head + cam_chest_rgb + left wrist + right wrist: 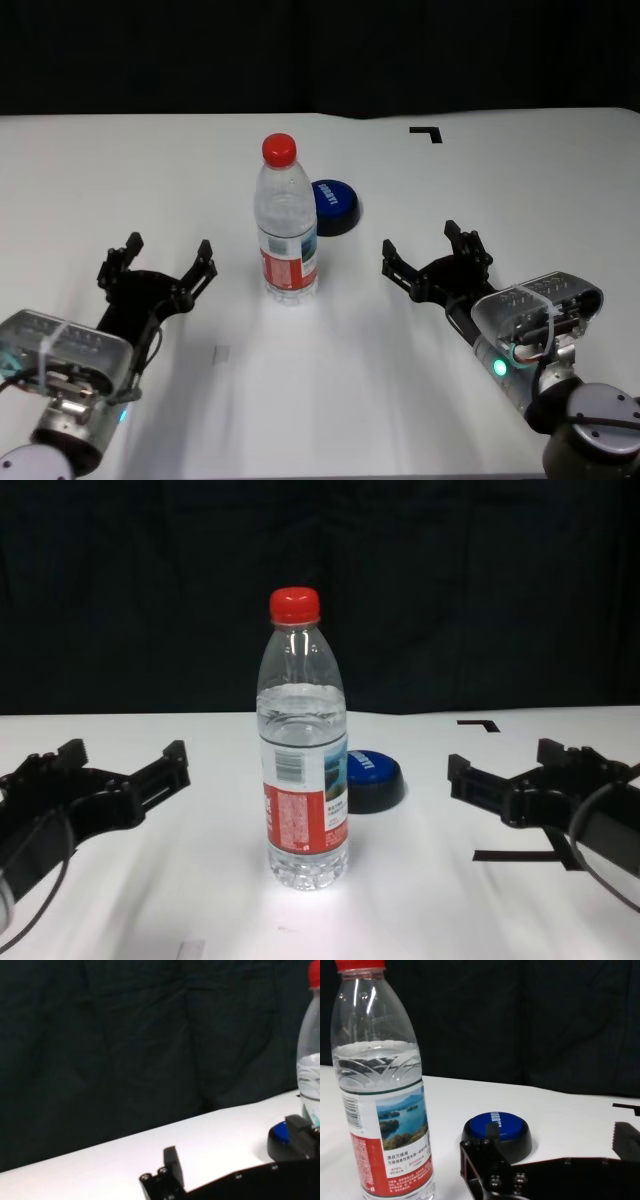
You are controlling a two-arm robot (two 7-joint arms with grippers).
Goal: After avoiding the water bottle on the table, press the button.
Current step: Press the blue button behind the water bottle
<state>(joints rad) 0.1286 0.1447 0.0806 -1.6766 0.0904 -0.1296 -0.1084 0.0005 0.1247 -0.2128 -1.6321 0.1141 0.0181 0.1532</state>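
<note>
Your worktop (400, 400) is white. Bottle (286, 222) stands upright at centre, button (333, 205) just behind it to the right. Left end effector (158, 263) and right end effector (432, 252) flank it, both spread wide, holding nothing.

water bottle (287, 225) upright, table (120, 180) centre | button (333, 206) just behind

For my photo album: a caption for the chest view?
Water bottle stands before the blue button, open left gripper and right gripper flanking.
</note>
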